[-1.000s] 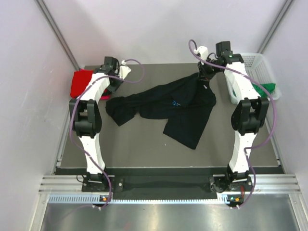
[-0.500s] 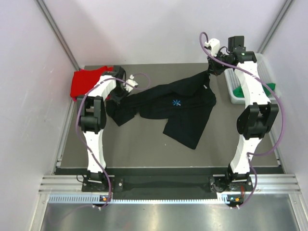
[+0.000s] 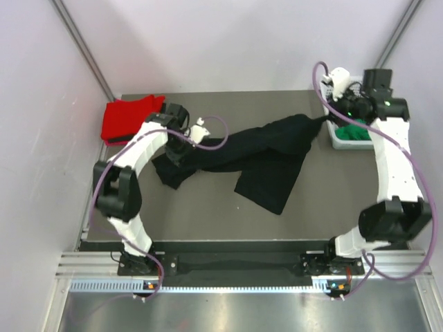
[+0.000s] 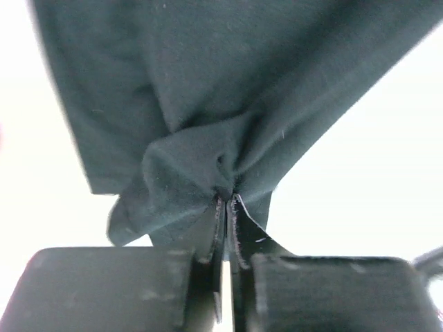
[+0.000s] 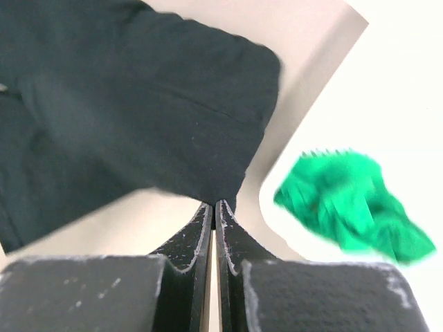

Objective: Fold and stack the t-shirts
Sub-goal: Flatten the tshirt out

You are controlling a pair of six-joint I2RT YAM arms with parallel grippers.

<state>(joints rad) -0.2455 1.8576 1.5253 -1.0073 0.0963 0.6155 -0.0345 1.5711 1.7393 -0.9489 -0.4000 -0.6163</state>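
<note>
The black t-shirt lies bunched and stretched across the table, pulled between both arms. My left gripper is shut on a gathered fold of it at its left end; the left wrist view shows the dark cloth pinched at the gripper. My right gripper is shut on the shirt's right edge, seen in the right wrist view as black cloth held at the gripper. The red t-shirt lies folded at the back left corner. The green t-shirt lies in the basket.
The white mesh basket stands at the back right edge, just right of my right gripper. Grey walls close in both sides of the table. Purple cables loop from both wrists.
My left gripper has shut on the black t-shirt's left end. The right arm has swung right toward the basket, drawing the shirt out longer.
</note>
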